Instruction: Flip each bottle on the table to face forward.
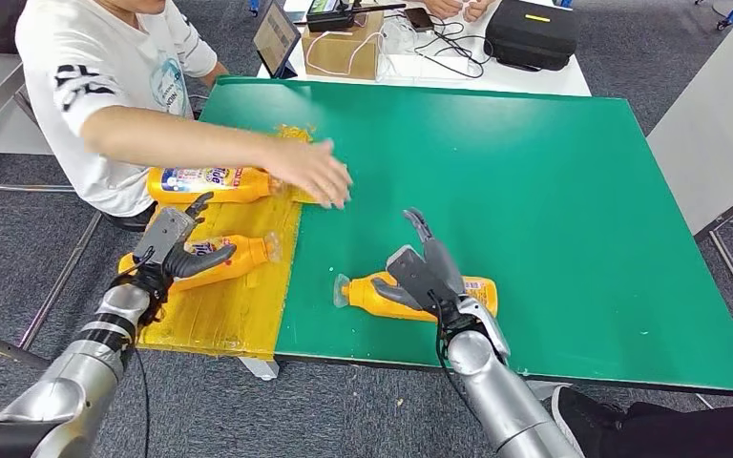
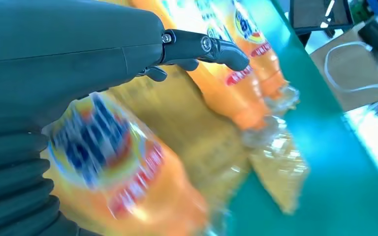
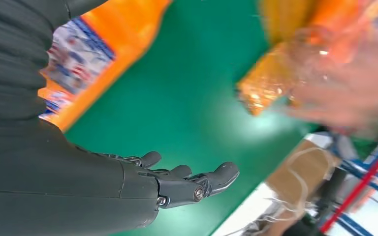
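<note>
Right hand (image 1: 428, 277) above bottle (image 1: 382, 295), fingers (image 1: 418, 224) spread

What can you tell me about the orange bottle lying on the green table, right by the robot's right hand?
The orange bottle looks like opaque orange plastic. It lies on its side on the green table, near the front edge, with its clear cap pointing toward the yellow mat. A colourful label with blue and red print shows at its wide end, in the right wrist view too. The right hand is over its middle with fingers spread; whether it actually touches the bottle cannot be told.
</note>
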Controlling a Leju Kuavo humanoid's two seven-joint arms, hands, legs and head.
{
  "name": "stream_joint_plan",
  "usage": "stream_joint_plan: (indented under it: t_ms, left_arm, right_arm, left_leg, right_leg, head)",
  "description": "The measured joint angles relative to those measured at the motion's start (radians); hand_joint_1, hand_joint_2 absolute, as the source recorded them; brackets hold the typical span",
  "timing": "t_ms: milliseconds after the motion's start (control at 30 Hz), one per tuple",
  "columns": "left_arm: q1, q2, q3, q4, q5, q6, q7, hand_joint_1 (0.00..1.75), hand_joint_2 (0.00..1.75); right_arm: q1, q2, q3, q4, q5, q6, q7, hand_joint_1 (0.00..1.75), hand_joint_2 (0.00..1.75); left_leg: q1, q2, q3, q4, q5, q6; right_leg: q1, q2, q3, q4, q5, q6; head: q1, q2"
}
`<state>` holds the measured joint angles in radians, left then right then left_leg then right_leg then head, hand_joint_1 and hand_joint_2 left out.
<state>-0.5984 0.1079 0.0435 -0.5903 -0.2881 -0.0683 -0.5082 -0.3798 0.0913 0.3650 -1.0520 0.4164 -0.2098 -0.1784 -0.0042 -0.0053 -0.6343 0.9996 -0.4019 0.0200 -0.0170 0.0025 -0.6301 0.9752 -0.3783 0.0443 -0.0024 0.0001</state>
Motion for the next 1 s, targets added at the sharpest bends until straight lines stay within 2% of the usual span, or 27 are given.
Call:
stream_joint_plan:
  t_ms: [167,367,767,1000]
  left_arm:
    - [0.026,-0.056,0.035,-0.056,0.049,0.050,0.041,0.00,1.75]
    - [0.046,-0.093,0.044,-0.103,0.107,0.063,0.058,0.00,1.75]
    - [0.080,-0.132,0.048,-0.207,0.189,0.052,0.069,0.00,1.75]
    - [0.098,-0.151,0.046,-0.251,0.194,0.053,0.070,0.00,1.75]
  right_arm:
    - [0.050,-0.002,-0.001,0.000,0.099,-0.019,0.037,0.00,1.75]
    - [0.094,-0.014,-0.001,0.000,0.199,-0.017,0.086,0.00,1.75]
    - [0.092,-0.087,-0.001,-0.006,0.403,0.024,0.192,0.00,1.75]
    - [0.071,-0.118,-0.001,-0.005,0.452,0.055,0.213,0.00,1.75]
  left_leg:
    - [0.000,0.000,0.000,0.000,0.000,0.000]
    - [0.000,0.001,0.000,0.000,0.000,0.000]
    - [0.000,0.000,0.000,0.000,0.000,0.000]
    - [0.000,0.000,0.000,0.000,0.000,0.000]
  right_leg:
    - [0.000,0.000,0.000,0.000,0.000,0.000]
    - [0.000,0.000,0.000,0.000,0.000,0.000]
    - [0.000,0.000,0.001,0.000,0.000,0.000]
    - [0.000,0.000,0.001,0.000,0.000,0.000]
  head:
    - [0.000,0.000]
    - [0.000,0.000]
    - [0.000,0.000]
    - [0.000,0.000]
